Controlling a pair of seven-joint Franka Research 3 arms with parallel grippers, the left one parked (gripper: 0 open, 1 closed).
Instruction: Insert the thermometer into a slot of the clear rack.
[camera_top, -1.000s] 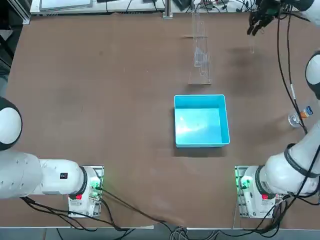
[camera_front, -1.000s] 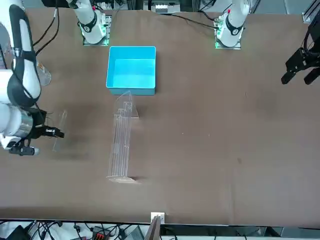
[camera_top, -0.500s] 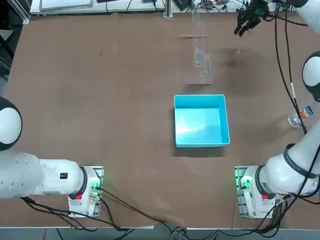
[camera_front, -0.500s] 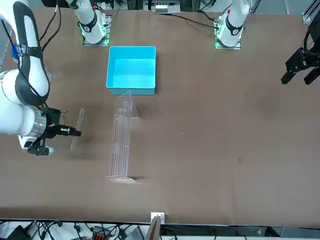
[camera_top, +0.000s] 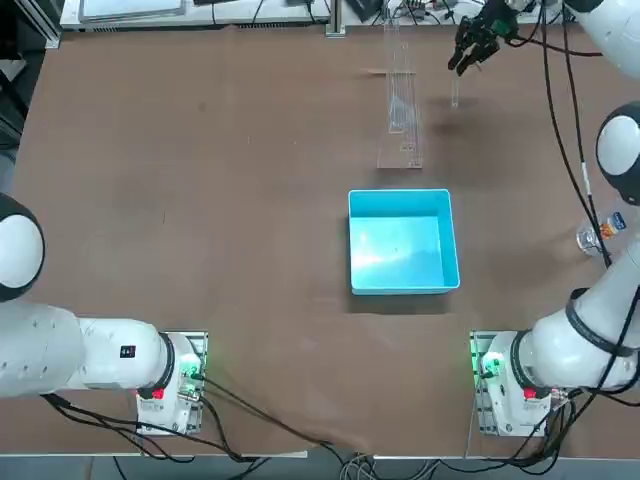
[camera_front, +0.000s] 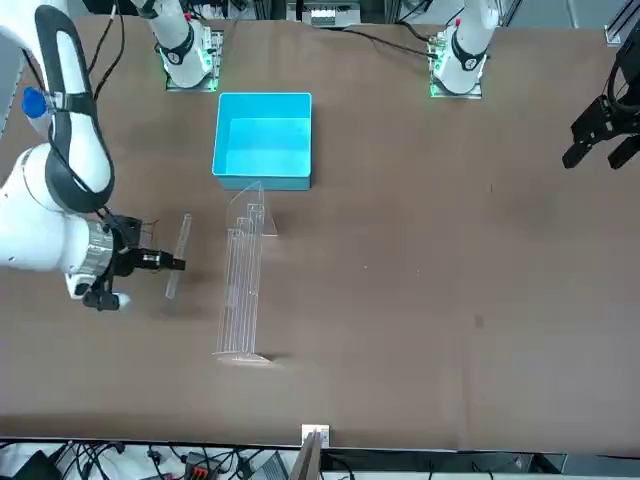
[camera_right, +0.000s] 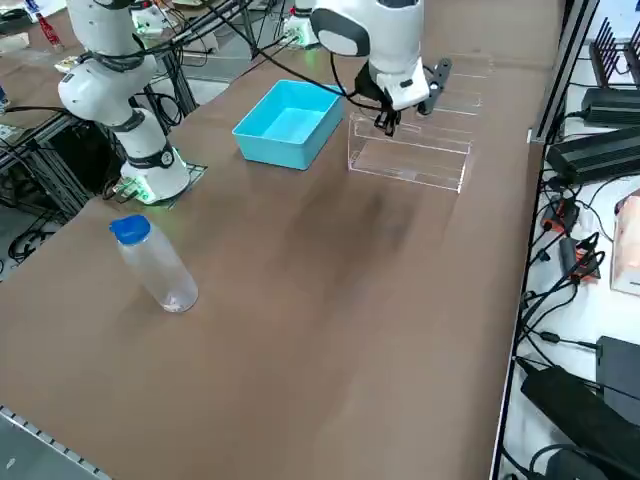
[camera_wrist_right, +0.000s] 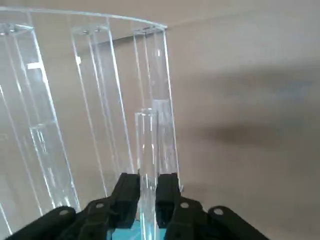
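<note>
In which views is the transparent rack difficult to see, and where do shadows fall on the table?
Top view: the clear rack shows only faint edge glints. Front view: a soft shadow lies under the thermometer held by the right gripper. Right wrist view: the rack's rails catch bright highlights.

bare table (camera_top: 200, 180) left of clear rack (camera_top: 402, 95), blue box (camera_top: 402, 240) behind (close by)

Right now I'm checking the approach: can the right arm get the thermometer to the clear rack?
Probably yes. The right tool holds the thermometer beside the clear rack, with only bare table between them; the blue box sits off to one side.
</note>
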